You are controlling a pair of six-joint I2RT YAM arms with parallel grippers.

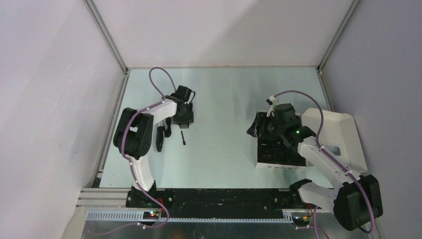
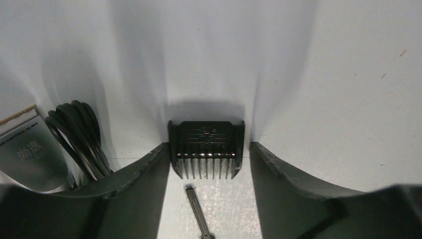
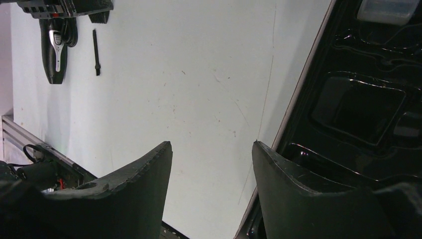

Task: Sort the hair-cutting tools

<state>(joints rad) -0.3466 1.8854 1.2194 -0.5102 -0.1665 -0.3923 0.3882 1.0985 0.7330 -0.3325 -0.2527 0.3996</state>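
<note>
Left gripper [image 2: 209,144] straddles the comb attachment [image 2: 206,134] - it sits right between the fingertips, with the brush [image 2: 196,211] just wrist-side of it. Can't tell if the pads actually bite. I'd centre up and squeeze evenly - otherwise it could twist out.

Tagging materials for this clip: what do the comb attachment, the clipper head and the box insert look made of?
Comb attachment: glossy black moulded plastic, ribbed teeth. Clipper head: silvery grey casing, probably painted plastic; toothed blade looks metal. Box insert: thin glossy black formed plastic, bright reflections on moulded recesses.
</note>
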